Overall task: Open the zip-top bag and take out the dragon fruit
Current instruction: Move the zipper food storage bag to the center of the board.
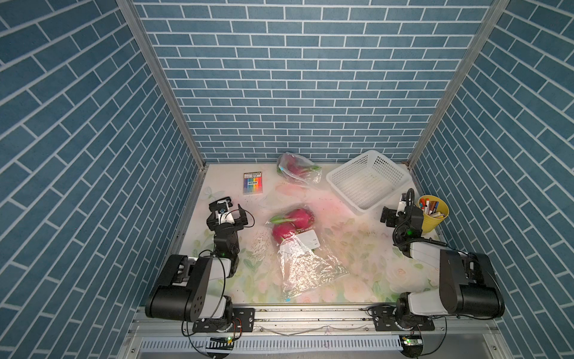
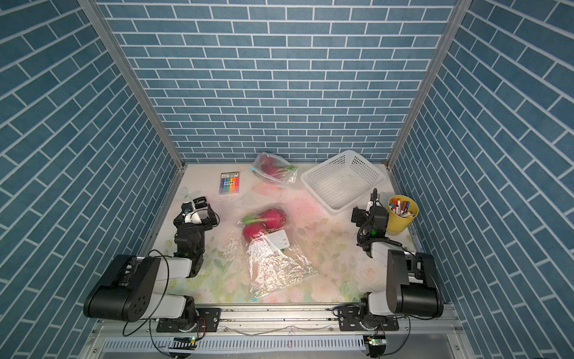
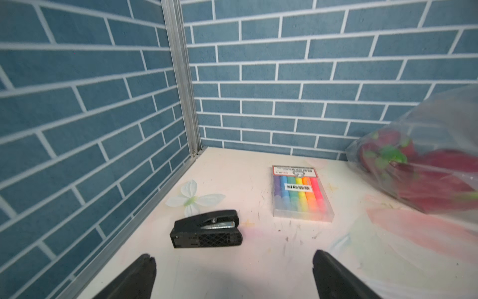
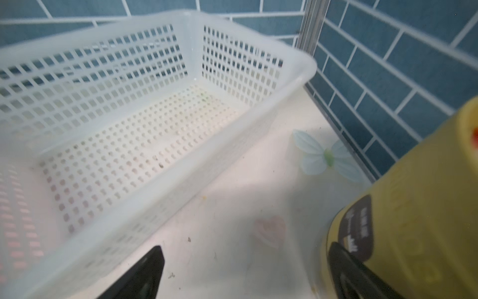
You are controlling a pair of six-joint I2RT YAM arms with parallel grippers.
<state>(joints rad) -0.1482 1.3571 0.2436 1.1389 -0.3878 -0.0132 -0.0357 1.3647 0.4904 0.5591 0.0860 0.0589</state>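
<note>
Left wrist view shows the left gripper [image 3: 232,259] with its two black fingers spread wide and nothing between them, over the pale flowered table [image 3: 258,274]. A black stapler [image 3: 207,229] lies just in front of it, and a pack of coloured highlighters [image 3: 301,196] lies a little farther. In both top views this gripper hovers at the left side of the table, well apart from the zip-top bag [image 1: 310,267], which lies flat in the middle. Two dragon fruits [image 1: 299,217] lie side by side, touching each other, at the far end of this bag, and they appear to be under its clear plastic. A white card [image 1: 309,240] lies just beside the nearer fruit. The end of the bag that is towards the robot is flat and wrinkled; whether its zip is closed cannot be told. A second clear bag [image 1: 296,169], with more of the dragon fruits inside, sits near the back wall, between the highlighters and a white basket [image 1: 366,186]; how many fruits it has cannot be counted. The right gripper [image 4: 247,249] is also spread wide and holds nothing. In the right wrist view it is over the table between the basket and a yellow cup [image 4: 413,207], with one finger close to the cup wall. In a top view the cup [image 1: 433,223] holds markers.
</note>
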